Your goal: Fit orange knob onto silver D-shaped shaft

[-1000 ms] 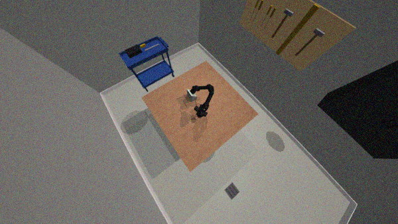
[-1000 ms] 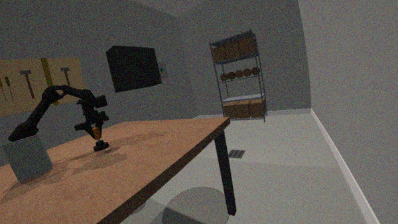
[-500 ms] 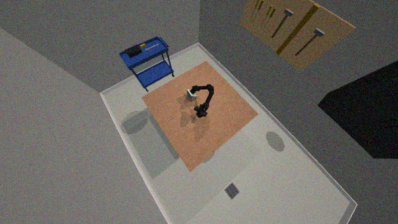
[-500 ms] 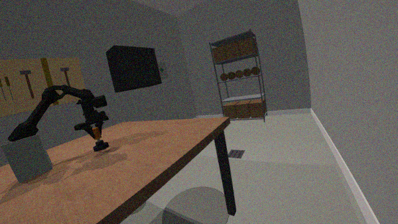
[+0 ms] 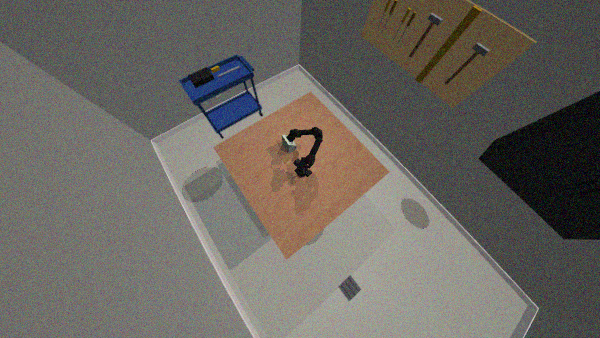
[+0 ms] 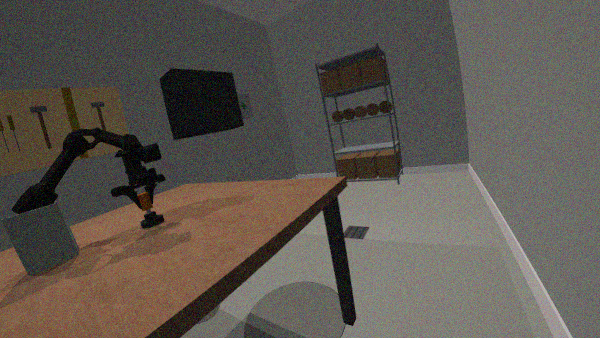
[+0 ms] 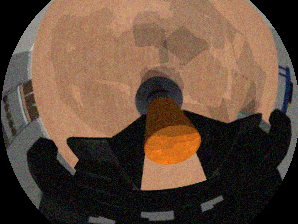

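My gripper (image 6: pixel 144 200) (image 7: pixel 164 115) (image 5: pixel 303 170) is shut on the orange knob (image 6: pixel 145 199) (image 7: pixel 172 135) and holds it upright. The knob hangs just above the dark round pedestal (image 6: pixel 152 219) (image 7: pixel 157 91), which stands on the wooden table (image 6: pixel 210 235) (image 5: pixel 345 165) (image 7: pixel 87 56). In the wrist view the knob's lower end covers the middle of the pedestal, so the silver shaft is hidden. In the exterior view there is a small gap between the knob and the pedestal top. I cannot see the knob's hole or the shaft's flat side.
The arm's grey base block (image 6: pixel 40 240) (image 5: pixel 288 143) stands on the table to the left of the pedestal. A blue cart (image 5: pixel 222 90) stands beyond the table. A shelf rack (image 6: pixel 362 115) stands by the far wall.
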`<state>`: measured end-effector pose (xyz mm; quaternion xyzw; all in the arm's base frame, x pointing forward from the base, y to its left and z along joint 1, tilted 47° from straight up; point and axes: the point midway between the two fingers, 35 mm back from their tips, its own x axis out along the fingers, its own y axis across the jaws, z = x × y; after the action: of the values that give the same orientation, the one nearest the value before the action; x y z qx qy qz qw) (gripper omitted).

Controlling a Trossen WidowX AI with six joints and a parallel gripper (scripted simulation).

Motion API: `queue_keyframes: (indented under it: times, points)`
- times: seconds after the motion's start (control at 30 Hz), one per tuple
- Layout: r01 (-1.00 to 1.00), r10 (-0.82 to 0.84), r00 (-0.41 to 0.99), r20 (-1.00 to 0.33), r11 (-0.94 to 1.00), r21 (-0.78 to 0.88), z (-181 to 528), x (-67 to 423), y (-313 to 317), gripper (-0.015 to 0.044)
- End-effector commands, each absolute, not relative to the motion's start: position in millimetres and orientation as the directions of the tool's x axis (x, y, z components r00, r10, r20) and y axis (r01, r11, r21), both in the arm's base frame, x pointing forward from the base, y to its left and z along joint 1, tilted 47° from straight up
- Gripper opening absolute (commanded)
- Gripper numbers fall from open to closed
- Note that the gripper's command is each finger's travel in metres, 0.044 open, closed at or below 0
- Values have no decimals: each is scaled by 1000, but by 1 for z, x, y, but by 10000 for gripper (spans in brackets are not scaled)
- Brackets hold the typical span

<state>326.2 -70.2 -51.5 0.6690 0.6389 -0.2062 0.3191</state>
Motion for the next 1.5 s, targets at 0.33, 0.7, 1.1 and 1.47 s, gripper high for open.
queue_keyframes:
  times: [0.33,0.7,1.1,1.47]
  points:
    - [988,721,100,-685,12,156,-54,327,-69,0]
    - [985,721,100,-685,25,170,-54,327,-69,0]
    - [991,721,100,-685,-7,136,-54,327,-68,0]
    - [988,721,100,-685,13,157,-54,327,-68,0]
